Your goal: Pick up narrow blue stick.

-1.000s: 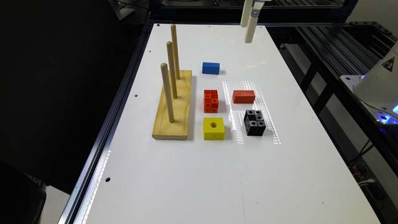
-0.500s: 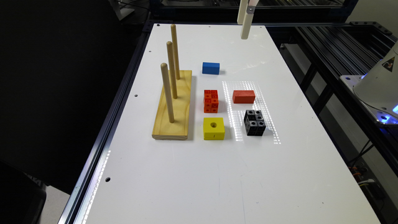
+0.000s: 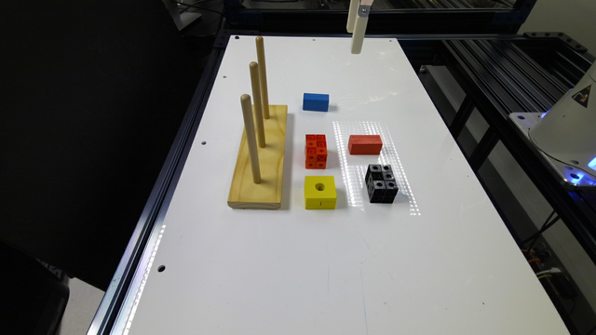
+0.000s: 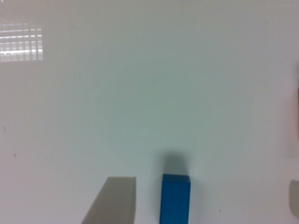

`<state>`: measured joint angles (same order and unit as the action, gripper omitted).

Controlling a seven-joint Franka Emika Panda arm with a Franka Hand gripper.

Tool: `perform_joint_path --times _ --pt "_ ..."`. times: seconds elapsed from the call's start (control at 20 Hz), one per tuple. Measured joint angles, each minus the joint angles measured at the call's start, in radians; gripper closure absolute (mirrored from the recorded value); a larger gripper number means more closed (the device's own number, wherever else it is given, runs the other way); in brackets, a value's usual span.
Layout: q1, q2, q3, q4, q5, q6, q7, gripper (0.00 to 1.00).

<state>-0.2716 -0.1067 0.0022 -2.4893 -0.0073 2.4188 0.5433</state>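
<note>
In the exterior view, the white flat surface (image 3: 326, 260) carries a group of small things; the narrow blue stick (image 3: 315, 102), a small solid blue rectangular block with plain faces, lies flat at the far end of the group, touching nothing; just beside it toward the exterior view's left stands a pale wooden base board (image 3: 260, 158) with three upright wooden pegs (image 3: 257, 104) in a row; nearer the camera than the blue stick sits an orange-red studded block (image 3: 316, 151), and nearer still a yellow cube with a round hole in its top (image 3: 320, 191); toward the exterior view's right of these lie a plain red rectangular block (image 3: 365, 144) and a black studded cube (image 3: 381, 183), the last two within a patch of reflected light dots; the gripper (image 3: 357, 28) hangs as a cream-white part high above the far end of the surface, well apart from the blue stick and touching nothing.

In the wrist view, the blue stick (image 4: 175, 199) lies on the white surface (image 4: 149, 93) at the edge of the picture, its long side running away from the camera, a soft shadow beyond its far end; a grey finger (image 4: 112, 200) shows just beside the stick, with a sliver of a second grey shape (image 4: 294, 196) well off on the stick's other side; the fingers stand apart and hold nothing; a red strip (image 4: 297, 93) shows at the picture's edge, too little to name.
</note>
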Motion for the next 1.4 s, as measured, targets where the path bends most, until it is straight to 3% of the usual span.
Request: perform_joint_path --times 0.5,0.7,0.85,0.95,1.15,1.4 --pt "-0.003 0.001 -0.001 0.008 -0.0001 0.0 -0.002 0.0" --pt "-0.019 0.004 -0.001 0.014 -0.0002 0.0 -0.018 0.0" --pt "-0.038 0.02 -0.002 0.032 -0.0002 0.0 -0.038 0.0" --pt "-0.043 0.037 -0.002 0.048 -0.0002 0.0 -0.043 0.0" --pt "-0.043 0.064 -0.001 0.071 -0.0002 0.0 -0.044 0.0" --pt "-0.043 0.103 -0.001 0.075 -0.0002 0.018 -0.044 0.0"
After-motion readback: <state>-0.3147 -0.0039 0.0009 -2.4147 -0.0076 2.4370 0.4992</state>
